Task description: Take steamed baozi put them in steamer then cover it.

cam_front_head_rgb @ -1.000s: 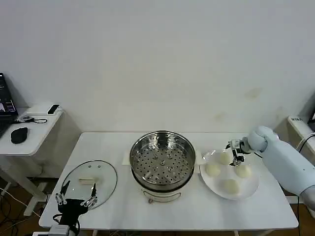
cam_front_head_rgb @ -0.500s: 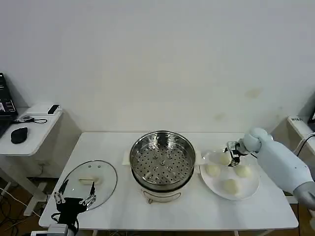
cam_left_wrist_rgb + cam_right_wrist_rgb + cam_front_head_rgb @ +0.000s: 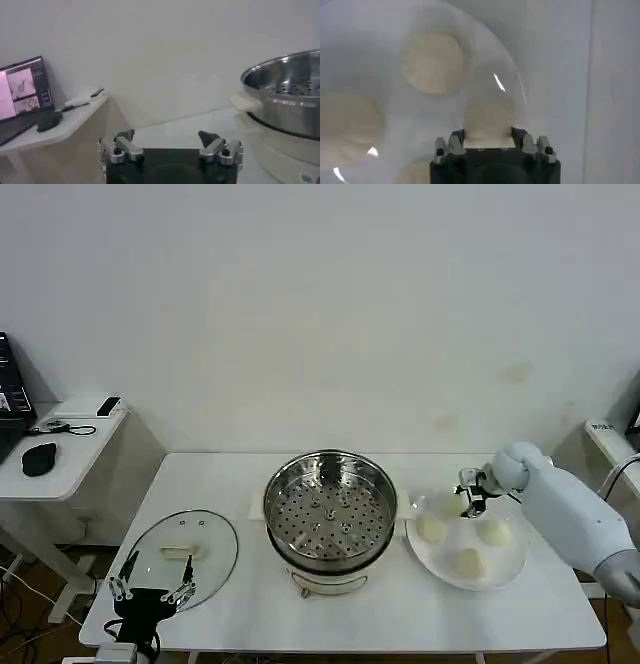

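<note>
Since a second ago my right pincer (image 3: 474, 494) has lifted slightly, closed on a baozi (image 3: 488, 125) above the plate (image 3: 510, 569) right of the steamer (image 3: 330, 514). Soft dough could slip out. Left pincer (image 3: 152, 592) waits open beside the cover (image 3: 185, 549).

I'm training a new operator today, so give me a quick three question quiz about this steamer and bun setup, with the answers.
1. True or false: the steamer already holds a bun.
2. How many baozi lie loose on the plate?
3. What is the right gripper doing: A) hovering open, B) shut on a baozi, C) lifting the cover?

Key
1. False; its tray is bare.
2. Three.
3. B. The left gripper waits open near the cover.
</note>
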